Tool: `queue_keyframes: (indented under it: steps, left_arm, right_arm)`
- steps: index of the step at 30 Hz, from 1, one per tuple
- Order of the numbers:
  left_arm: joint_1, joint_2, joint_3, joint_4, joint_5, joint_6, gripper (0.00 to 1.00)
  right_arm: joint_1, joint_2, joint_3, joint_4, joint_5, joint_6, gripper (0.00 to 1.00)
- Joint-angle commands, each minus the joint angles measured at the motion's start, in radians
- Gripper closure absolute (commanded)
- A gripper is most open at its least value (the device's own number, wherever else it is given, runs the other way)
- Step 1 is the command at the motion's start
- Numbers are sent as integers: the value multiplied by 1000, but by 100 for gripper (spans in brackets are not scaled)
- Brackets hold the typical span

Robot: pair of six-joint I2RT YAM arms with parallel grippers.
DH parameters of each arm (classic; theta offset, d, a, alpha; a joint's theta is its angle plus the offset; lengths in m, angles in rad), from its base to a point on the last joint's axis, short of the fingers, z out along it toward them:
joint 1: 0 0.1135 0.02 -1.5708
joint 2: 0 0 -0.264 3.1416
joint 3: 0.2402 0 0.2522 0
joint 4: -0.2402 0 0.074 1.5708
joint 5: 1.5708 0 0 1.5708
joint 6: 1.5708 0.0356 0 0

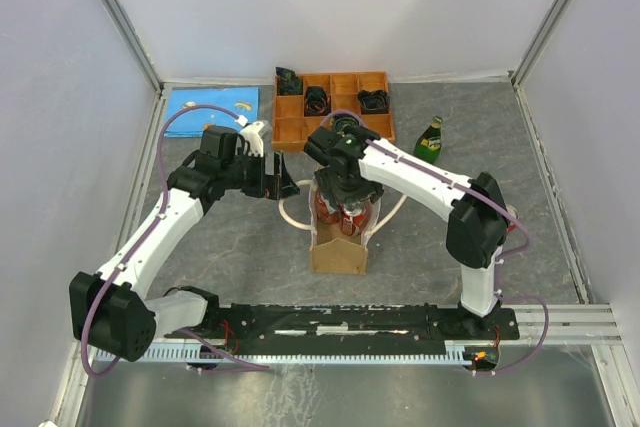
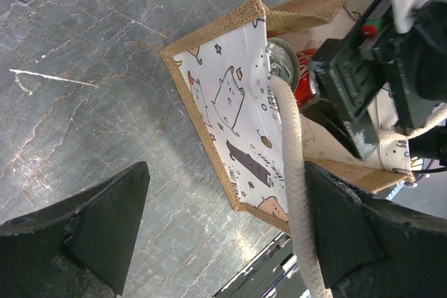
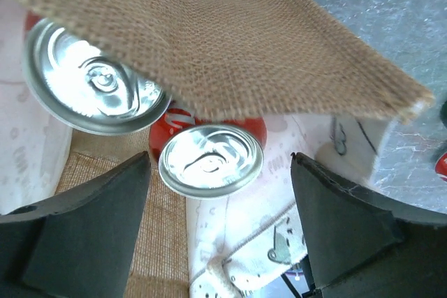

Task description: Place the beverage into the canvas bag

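The canvas bag (image 1: 338,245) stands upright mid-table, with burlap ends (image 3: 230,40) and white cartoon-print outer sides. Two red beverage cans with silver tops stand inside it, one (image 3: 211,160) just below my right gripper (image 3: 219,163) and another (image 3: 94,88) beside it. The right gripper (image 1: 345,207) reaches down into the bag's mouth and is open, its fingers clear of the can on both sides. My left gripper (image 1: 280,185) hovers open at the bag's left side. A cream rope handle (image 2: 293,165) runs along the inside of one of its fingers (image 2: 349,221).
A green bottle (image 1: 430,140) stands to the right of the orange compartment tray (image 1: 333,112) at the back. A blue sheet (image 1: 212,105) lies at the back left. White walls enclose the table on three sides.
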Motion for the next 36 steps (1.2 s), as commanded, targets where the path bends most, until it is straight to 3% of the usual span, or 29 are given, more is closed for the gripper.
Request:
queue_keyframes:
  steps: [1,9,14,17,20,27,36]
  left_arm:
    - [2,5,3,41,31,45,5]
    - [0,6,5,41,31,44,5]
    - [1,5,6,40,30,43,5]
    - [1,5,6,39,33,46,5]
    - [1,5,9,39,34,53,5]
    - [2,0,2,40,34,48,5]
    - [1,-18,-35,65,45,39,5]
  right_arm:
    - [-4,-88,94,-42,41,-11,11]
    - [-3,-146,247,-13,-2,-24,11]
    - [-63,-204,428,-55,156,-13,13]
    - [-222,-198,530,-214,218,-39,13]
    - [-403,-241,479,-296,255,-88,13]
    - [-839,-438,195,-209,152,-131,13]
    - [-1225,-521,-76,-173,-11,-186,13]
